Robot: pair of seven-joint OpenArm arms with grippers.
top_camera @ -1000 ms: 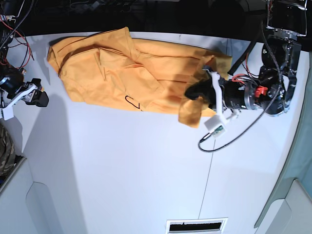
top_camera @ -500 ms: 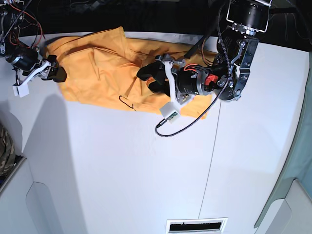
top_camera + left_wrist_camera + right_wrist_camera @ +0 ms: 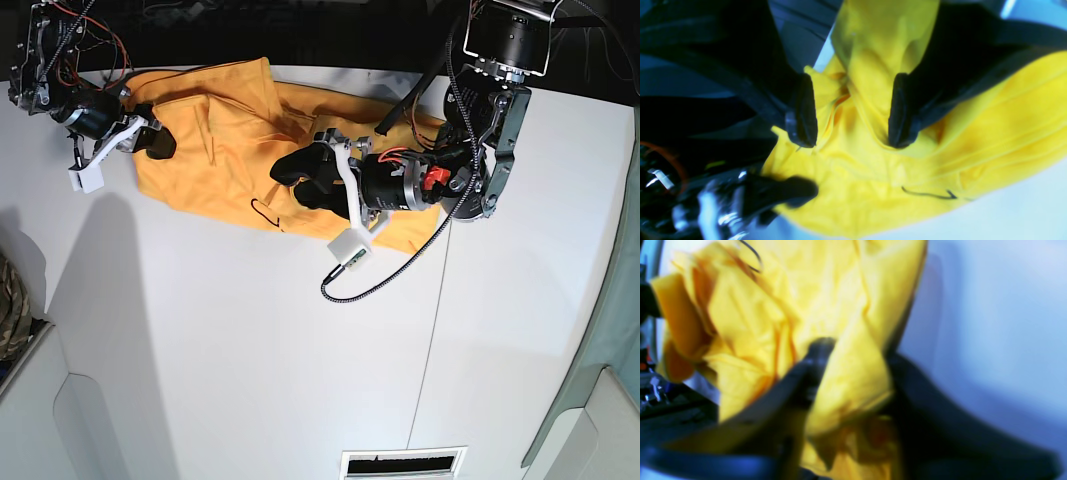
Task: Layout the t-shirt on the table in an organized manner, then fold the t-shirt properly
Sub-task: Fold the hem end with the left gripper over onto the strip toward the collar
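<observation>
The orange-yellow t-shirt [image 3: 220,130] lies bunched along the far side of the white table [image 3: 250,350], with its right end folded back over the middle. My left gripper [image 3: 285,178] hovers over the shirt's middle. In the left wrist view [image 3: 853,116] its jaws stand apart with a fold of the shirt [image 3: 973,140] hanging between them. My right gripper [image 3: 160,140] is at the shirt's left edge. The blurred right wrist view shows this gripper [image 3: 857,373] closing on a raised fold of the shirt [image 3: 826,283]. The dark neck trim [image 3: 265,212] shows at the near edge.
A camouflage cloth [image 3: 10,310] lies at the left edge beside a grey bin [image 3: 40,400]. A thin dark seam [image 3: 430,330] crosses the table. A vent slot [image 3: 400,463] sits at the front edge. A black cable [image 3: 385,280] loops from the left arm.
My left gripper carried the shirt's right end leftward over the body. My right gripper moved up and right onto the shirt's left edge, and the left sleeve corner drew inward.
</observation>
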